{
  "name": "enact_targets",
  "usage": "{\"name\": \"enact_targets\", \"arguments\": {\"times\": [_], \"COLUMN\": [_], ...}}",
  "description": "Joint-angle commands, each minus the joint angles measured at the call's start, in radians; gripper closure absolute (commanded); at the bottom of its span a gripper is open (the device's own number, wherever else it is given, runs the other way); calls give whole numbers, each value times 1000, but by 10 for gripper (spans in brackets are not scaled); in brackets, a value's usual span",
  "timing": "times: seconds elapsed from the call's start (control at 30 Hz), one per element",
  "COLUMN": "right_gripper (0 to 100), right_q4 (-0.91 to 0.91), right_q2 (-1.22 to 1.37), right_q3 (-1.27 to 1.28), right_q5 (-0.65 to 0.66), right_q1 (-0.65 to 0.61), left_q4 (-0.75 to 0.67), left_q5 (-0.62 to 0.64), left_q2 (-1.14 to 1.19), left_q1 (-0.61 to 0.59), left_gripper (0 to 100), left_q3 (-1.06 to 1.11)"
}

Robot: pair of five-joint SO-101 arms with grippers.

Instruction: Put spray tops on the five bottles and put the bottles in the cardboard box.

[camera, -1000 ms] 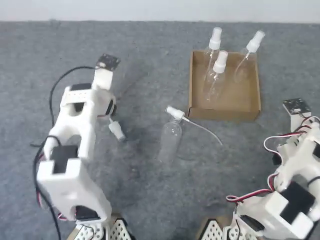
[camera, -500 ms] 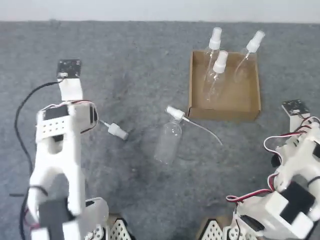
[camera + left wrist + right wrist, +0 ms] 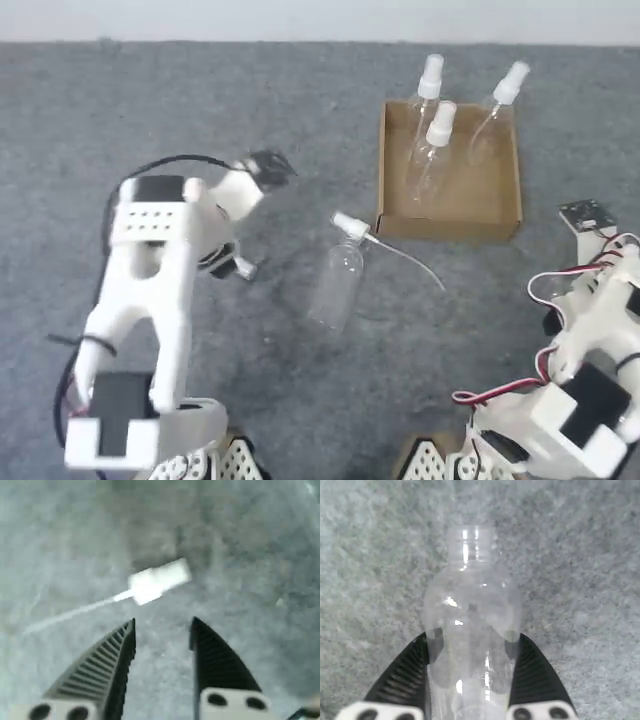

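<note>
**Left arm (image 3: 150,290) swung inward over the loose spray top (image 3: 159,580)**

Your left gripper (image 3: 162,625) hangs, fingers apart, just short of it. Mid-table lies an uncapped bottle (image 3: 337,285); three capped bottles (image 3: 430,160) rest in the cardboard box (image 3: 450,228). Your right gripper (image 3: 472,637) is clamped on another bare bottle (image 3: 470,595).

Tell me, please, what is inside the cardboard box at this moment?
Inside the cardboard box are three clear bottles, each with a white spray top. The floor beneath them shows through, and nothing else can be seen there.
</note>
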Motion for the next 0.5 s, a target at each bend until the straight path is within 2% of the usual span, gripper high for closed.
{"name": "enact_targets", "arguments": {"times": [0.0,0.17,0.47], "right_gripper": [993,993,993], "right_q4": [10,10,10], "right_q2": [-16,-16,-16], "right_q3": [-63,-63,-63], "right_q5": [17,17,17], "right_q1": [5,5,7], "left_q4": [-109,-221,-368], "left_q5": [-109,-207,-215], "left_q2": [74,193,313], "left_q1": [18,-5,-5], "left_gripper": [791,791,791], "left_q3": [-48,-56,-56]}}
